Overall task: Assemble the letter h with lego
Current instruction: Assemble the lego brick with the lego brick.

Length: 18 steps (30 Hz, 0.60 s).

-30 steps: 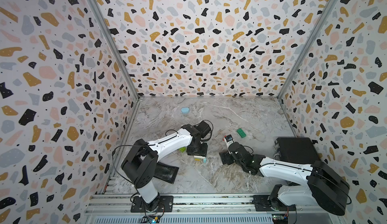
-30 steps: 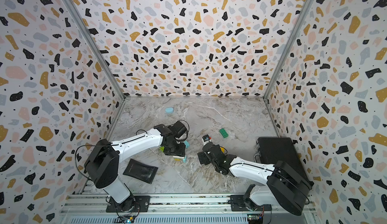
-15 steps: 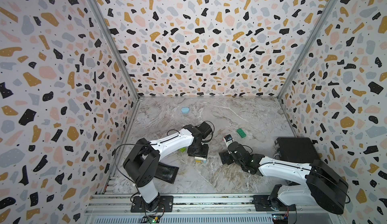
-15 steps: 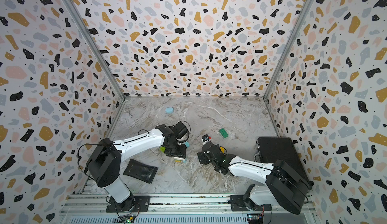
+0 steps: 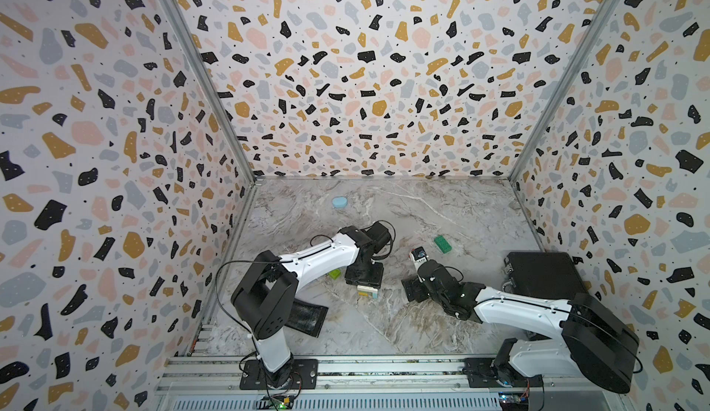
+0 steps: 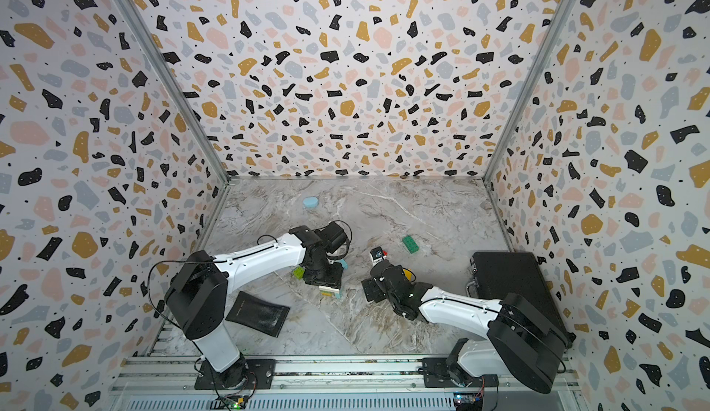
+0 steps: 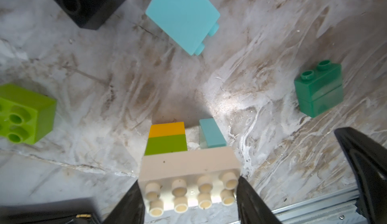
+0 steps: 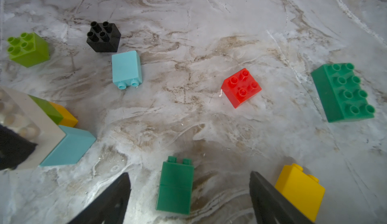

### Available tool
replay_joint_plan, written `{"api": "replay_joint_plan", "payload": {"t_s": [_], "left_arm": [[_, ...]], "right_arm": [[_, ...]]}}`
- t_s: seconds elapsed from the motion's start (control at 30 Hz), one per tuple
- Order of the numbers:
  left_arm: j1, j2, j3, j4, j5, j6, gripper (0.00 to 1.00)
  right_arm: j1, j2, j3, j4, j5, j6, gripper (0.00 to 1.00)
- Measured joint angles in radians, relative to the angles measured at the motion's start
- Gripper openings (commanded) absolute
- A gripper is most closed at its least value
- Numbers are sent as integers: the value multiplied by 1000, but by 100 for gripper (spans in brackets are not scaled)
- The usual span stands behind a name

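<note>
Left wrist view: the left gripper (image 7: pixel 188 186) clamps the white brick (image 7: pixel 188 164) by its short ends. The brick's long axis runs finger to finger, studs up. It bridges a lime-and-orange stack (image 7: pixel 166 141) and a light blue brick (image 7: pixel 211 133) on the table, likely as the h's crossbar. Farther off, the right gripper (image 8: pixel 189 177) stands open astride a dark green brick (image 8: pixel 174 191), which lies flat with its studs pointing away.

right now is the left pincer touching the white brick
Touching: left wrist view shows the left pincer clamped on both ends of the white brick.
</note>
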Motion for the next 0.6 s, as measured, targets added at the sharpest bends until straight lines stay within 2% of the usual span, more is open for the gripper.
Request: {"api": "replay_joint_plan", "payload": {"t_s": [0.6], "left_arm": [[-3,14,10,-9,-14,10,15]], "right_arm": [[0,6,0,0,-6,0,89]]}}
